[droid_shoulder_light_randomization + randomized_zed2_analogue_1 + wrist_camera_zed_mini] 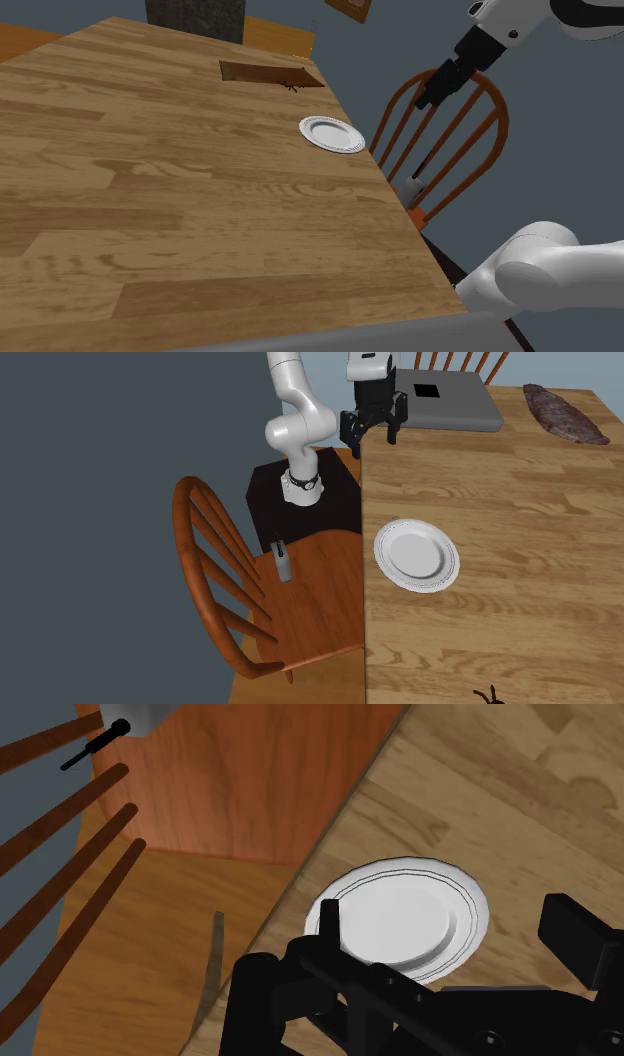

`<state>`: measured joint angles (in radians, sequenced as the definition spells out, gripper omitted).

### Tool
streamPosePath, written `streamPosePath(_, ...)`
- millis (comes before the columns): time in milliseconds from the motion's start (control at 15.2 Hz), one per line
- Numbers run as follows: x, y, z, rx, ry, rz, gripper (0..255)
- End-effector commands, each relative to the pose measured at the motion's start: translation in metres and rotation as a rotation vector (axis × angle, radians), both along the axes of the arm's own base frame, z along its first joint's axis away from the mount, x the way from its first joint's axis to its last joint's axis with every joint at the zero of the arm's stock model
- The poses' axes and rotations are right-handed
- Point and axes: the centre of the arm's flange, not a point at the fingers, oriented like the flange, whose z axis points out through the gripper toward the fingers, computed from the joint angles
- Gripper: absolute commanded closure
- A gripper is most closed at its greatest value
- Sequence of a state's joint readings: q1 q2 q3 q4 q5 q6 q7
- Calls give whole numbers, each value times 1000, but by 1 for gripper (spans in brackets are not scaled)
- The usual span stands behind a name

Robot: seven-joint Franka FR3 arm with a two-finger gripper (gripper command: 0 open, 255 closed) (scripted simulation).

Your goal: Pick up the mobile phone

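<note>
The plate [417,555] lay on the counter [520,622], near the edge that faced the chair [300,614]. The chair stood just beside that edge, its seat against the counter and its back on the side away from it. The mobile phone [283,560] stood on the seat, at the end nearest the stand [296,512], well apart from the plate. The stand sat next to the chair, beside the same counter edge. The hand [372,434] hung over that edge, between the stand and a flat slab [455,407] lying on the counter. Beyond the plate from the stand, a small spider-like figure [293,85] lay on the counter.
</note>
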<state>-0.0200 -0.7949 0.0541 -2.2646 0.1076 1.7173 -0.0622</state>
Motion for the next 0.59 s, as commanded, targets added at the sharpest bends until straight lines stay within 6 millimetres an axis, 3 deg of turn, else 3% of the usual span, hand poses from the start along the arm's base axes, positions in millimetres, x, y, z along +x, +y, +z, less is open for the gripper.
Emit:
streamPosePath(0,0,0,0,0,0,0,0)
streamPosePath(528,8,-64,-78,-24,50,-34,0)
